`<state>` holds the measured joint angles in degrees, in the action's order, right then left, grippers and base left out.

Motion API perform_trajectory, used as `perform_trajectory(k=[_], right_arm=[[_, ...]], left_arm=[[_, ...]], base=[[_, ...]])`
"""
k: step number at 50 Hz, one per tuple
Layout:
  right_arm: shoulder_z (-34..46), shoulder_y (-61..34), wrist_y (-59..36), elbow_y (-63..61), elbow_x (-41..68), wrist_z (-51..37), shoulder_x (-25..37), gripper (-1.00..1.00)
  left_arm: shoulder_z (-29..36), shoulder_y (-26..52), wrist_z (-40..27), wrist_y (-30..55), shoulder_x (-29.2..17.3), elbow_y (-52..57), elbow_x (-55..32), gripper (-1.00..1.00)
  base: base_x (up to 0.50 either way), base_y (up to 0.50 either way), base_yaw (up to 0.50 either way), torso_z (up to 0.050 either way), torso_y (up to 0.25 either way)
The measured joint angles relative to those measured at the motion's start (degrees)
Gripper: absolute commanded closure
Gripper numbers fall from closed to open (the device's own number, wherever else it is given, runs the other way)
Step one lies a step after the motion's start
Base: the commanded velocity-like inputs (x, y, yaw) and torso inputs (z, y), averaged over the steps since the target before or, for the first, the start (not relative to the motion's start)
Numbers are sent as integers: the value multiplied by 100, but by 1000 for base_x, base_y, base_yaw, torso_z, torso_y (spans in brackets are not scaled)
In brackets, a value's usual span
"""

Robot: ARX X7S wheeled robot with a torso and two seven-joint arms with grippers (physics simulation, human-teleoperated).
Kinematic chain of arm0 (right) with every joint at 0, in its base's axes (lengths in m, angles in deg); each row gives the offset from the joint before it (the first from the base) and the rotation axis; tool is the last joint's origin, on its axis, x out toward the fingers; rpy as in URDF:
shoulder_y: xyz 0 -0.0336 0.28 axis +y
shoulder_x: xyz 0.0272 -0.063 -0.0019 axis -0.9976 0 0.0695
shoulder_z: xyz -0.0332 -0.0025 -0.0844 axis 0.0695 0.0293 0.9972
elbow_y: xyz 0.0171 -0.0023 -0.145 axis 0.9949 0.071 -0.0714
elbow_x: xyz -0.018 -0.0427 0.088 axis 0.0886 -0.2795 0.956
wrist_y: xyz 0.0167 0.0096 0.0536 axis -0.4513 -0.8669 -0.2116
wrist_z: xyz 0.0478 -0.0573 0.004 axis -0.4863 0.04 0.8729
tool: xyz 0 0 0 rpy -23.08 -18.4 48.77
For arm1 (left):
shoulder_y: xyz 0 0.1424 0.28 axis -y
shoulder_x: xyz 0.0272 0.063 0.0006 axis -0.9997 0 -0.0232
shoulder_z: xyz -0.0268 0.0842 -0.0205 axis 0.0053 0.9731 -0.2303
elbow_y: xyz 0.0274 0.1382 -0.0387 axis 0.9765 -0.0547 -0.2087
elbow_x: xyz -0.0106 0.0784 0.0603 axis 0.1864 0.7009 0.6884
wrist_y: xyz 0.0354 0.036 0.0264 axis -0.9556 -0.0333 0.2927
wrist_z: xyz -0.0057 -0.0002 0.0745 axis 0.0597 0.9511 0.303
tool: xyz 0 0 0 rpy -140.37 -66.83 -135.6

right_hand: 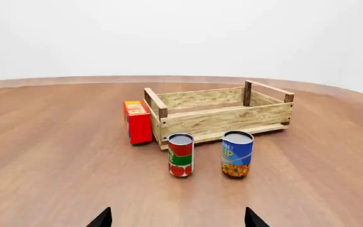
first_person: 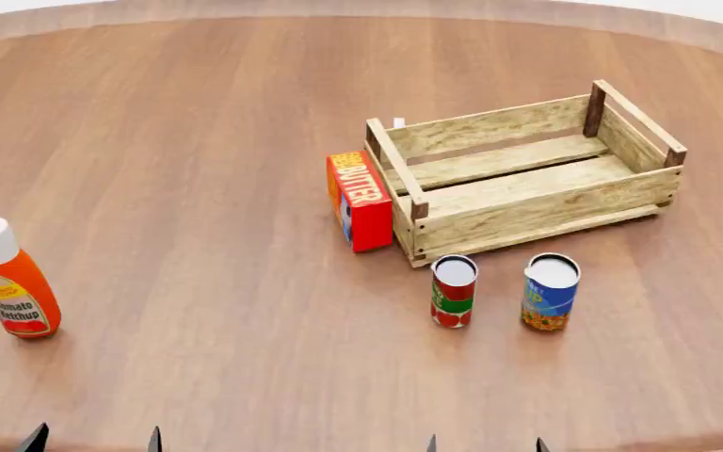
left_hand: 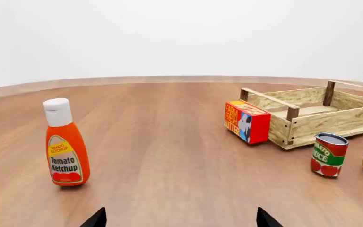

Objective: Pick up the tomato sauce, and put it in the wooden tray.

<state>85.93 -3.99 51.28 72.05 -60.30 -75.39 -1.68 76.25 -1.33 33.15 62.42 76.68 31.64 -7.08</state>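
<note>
The tomato sauce can (first_person: 454,291), red with a green band and silver top, stands upright on the table just in front of the wooden tray (first_person: 527,213). It also shows in the right wrist view (right_hand: 181,155) and the left wrist view (left_hand: 328,154). The tray (right_hand: 219,120) is empty; it also shows in the left wrist view (left_hand: 307,124). My left gripper (first_person: 93,440) is open and empty at the table's near edge, left. My right gripper (first_person: 485,444) is open and empty at the near edge, straight in front of the can and well short of it.
A blue-and-yellow can (first_person: 549,291) stands right of the sauce can. A red butter box (first_person: 359,201) stands against the tray's left end. An orange ketchup bottle (first_person: 14,280) stands at the left. The wooden table (first_person: 185,141) is round.
</note>
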Motion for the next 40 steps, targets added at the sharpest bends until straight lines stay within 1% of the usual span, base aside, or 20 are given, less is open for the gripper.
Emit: perform_trajectory(k=[2,28,40], right_arm=[[32,77,35,-78,13,-5,14,-100],[417,43,-160,-149,199,-440,305,-100],[547,11,-228,-149,274,-563,409,-100]], left_arm=[[-43,-14,19,22,-18,30,-82,-100],[379,18,-424,67,-312,21,-230,-100],[479,17,-523,38,-407,29,-374,-100]], base=[[0,0,0,0,0],[0,0,0,0,0],[0,0,0,0,0]])
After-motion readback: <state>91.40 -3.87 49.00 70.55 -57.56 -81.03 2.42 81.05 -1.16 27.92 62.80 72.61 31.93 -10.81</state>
